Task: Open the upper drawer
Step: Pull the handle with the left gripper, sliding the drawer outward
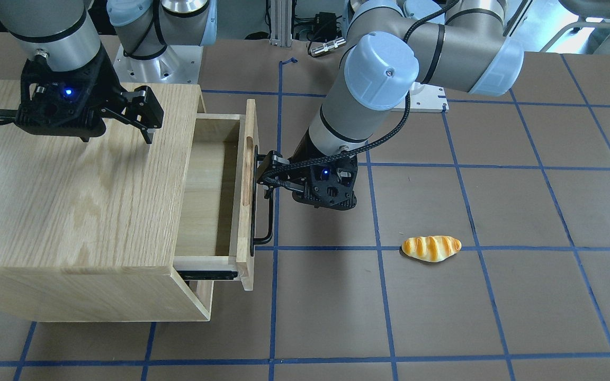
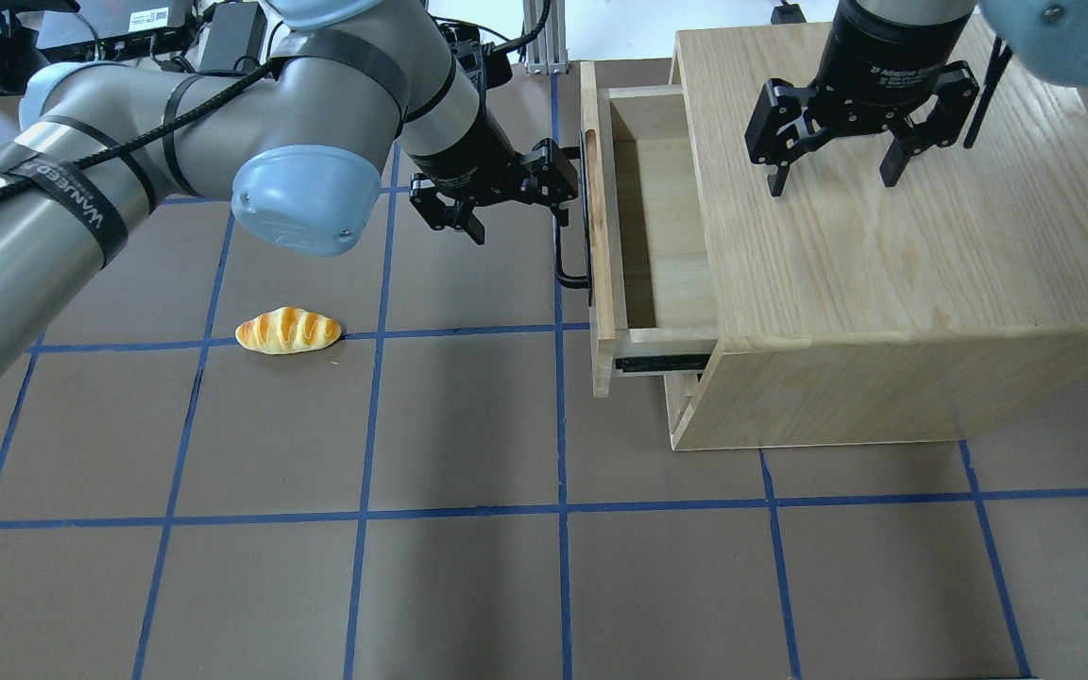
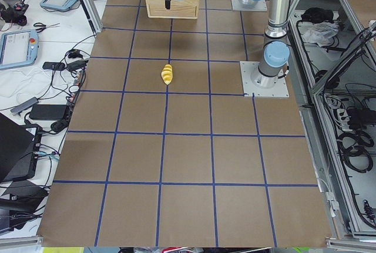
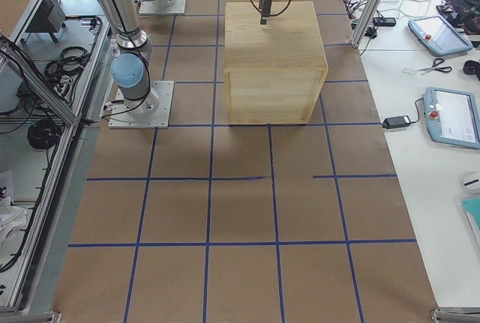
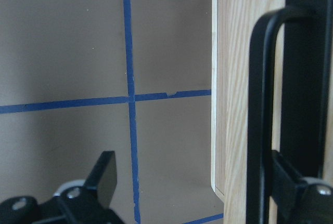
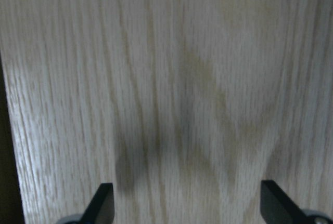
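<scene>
Touching handle (image 5: 258, 104): left fingers (image 5: 106, 174) parted, wrist view clearest.

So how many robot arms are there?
2. The left arm is at the black handle of the upper drawer. The right arm hangs over the cabinet top. No others show.

The upper drawer (image 1: 204, 196) is showing smooth pale wood with a black metal handle (image 1: 254, 222), the cabinet (image 1: 72, 185) is showing coarse-grained oak, and the bread roll (image 1: 431, 248) is gleaming glossy on the matt brown desk (image 1: 495, 307).
</scene>
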Controlling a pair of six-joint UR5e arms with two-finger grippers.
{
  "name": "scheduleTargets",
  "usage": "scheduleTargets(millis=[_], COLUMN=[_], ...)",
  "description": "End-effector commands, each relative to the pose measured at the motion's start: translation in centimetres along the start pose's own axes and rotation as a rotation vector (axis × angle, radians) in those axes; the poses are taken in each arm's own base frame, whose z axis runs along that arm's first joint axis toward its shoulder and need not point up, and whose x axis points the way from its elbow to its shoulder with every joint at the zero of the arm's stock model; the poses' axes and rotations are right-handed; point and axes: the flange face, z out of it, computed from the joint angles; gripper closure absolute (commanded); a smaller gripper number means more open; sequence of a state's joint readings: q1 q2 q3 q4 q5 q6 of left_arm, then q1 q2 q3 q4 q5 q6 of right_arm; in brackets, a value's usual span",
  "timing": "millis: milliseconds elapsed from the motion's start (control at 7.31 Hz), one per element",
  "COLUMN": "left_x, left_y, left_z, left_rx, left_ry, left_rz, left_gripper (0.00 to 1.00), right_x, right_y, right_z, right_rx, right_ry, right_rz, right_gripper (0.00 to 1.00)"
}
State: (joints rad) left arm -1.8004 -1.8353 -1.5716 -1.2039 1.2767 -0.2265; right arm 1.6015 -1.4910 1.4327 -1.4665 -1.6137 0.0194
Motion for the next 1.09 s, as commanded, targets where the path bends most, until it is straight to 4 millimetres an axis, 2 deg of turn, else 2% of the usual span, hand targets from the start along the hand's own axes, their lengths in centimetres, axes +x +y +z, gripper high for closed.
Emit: scheduleTargets(millis=[0, 547, 684, 958], left_x=[-0.6, -2.4, -3.9, -4.3], left_y=[0.3, -0.4, -1.0, -0.9], left_z=[0.1, -0.6, -1.2, -1.3], left_rx=[-0.012, -0.008, 0.0, -0.012], left_ry=[-0.006, -0.008, 0.0, -0.004], left_rz=[0.004, 0.012, -0.012, -0.016], left_gripper=[0.0, 0.0, 0.0, 0.0], right_x=[0.1, 0.1, 0.0, 0.0], right_y=[0.0, 0.0, 0.0, 0.0], right_z=[0.0, 0.0, 0.0, 0.0], right_rx=[0.0, 0.0, 0.0, 0.0], right_ry=[0.0, 0.0, 0.0, 0.0], right_rz=[0.002, 0.001, -0.001, 0.001], right_gripper=[0.0, 0.0, 0.0, 0.0])
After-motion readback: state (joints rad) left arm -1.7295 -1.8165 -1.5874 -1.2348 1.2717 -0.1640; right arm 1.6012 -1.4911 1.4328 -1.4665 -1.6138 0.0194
